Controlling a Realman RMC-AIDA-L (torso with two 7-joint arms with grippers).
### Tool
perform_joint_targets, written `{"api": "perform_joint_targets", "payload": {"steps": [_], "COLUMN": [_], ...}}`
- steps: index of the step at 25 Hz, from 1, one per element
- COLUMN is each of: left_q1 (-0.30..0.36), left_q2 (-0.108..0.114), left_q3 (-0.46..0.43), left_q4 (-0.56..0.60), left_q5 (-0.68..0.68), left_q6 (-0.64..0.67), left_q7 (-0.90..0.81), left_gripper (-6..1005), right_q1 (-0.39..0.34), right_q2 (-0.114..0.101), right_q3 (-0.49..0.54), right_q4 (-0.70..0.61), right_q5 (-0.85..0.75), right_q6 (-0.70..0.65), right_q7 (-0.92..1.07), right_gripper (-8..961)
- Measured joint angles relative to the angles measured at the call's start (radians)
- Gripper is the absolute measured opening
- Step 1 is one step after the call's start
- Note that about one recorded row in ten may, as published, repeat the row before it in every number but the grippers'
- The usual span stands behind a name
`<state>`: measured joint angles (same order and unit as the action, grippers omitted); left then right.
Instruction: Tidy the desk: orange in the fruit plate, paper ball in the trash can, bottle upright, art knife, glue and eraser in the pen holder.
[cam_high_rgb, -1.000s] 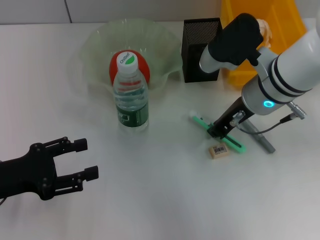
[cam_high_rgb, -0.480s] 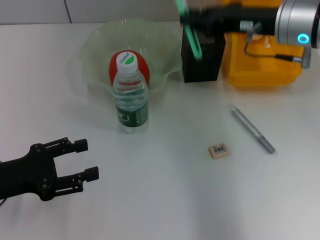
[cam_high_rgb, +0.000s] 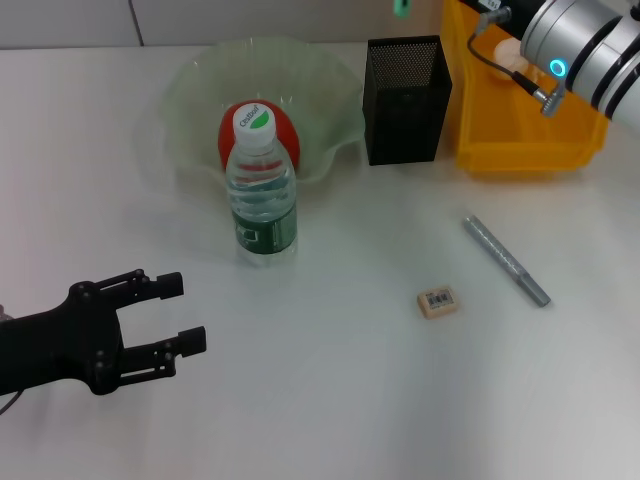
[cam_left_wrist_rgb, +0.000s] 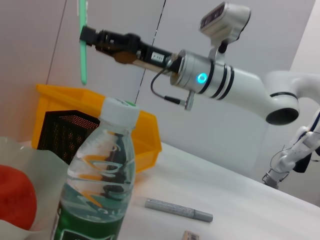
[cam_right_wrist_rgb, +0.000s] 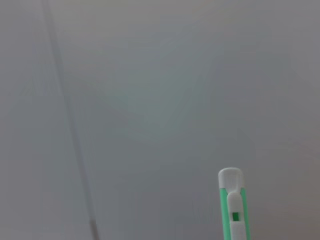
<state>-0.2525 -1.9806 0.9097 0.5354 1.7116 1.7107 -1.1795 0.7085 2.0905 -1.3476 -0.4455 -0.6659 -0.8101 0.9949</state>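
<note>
So the right tool (cam_left_wrist_rgb: 89, 36) has lifted the green knife (cam_left_wrist_rgb: 82, 45) off the desk (cam_high_rgb: 330, 380), clamped on it above the pen holder (cam_high_rgb: 405, 98) at 12 o'clock. Drop comes next, I'd guess; left tool (cam_high_rgb: 160, 325) sits open at 8.

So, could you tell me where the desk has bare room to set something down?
The widest bare patch lies between the left gripper and the eraser, in front of the bottle. Another lies in the near corner beyond the glue stick. It is crowded at the back, where the fruit plate, pen holder and yellow bin stand side by side.
</note>
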Motion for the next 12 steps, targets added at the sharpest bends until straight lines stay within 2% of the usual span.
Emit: {"api": "perform_joint_targets", "payload": {"steps": [4, 12], "left_q1": [-0.002, -0.009], "left_q2": [0.0, 0.0], "left_q3": [0.0, -0.011], "left_q4": [0.0, 0.0], "left_q5": [-0.003, -0.004], "left_q6": [-0.007, -0.007], "left_q7": [0.001, 0.001], "left_gripper": [784, 784], "right_q1": [0.038, 0.033], "right_q2": [0.002, 0.002], "right_q3": [-0.012, -0.039], "right_q4": [0.072, 0.091], "right_q5": [0.074, 0.08], "right_q6": [0.04, 0.071], "right_q7": [-0.071, -0.082], "right_gripper": [221, 241]}}
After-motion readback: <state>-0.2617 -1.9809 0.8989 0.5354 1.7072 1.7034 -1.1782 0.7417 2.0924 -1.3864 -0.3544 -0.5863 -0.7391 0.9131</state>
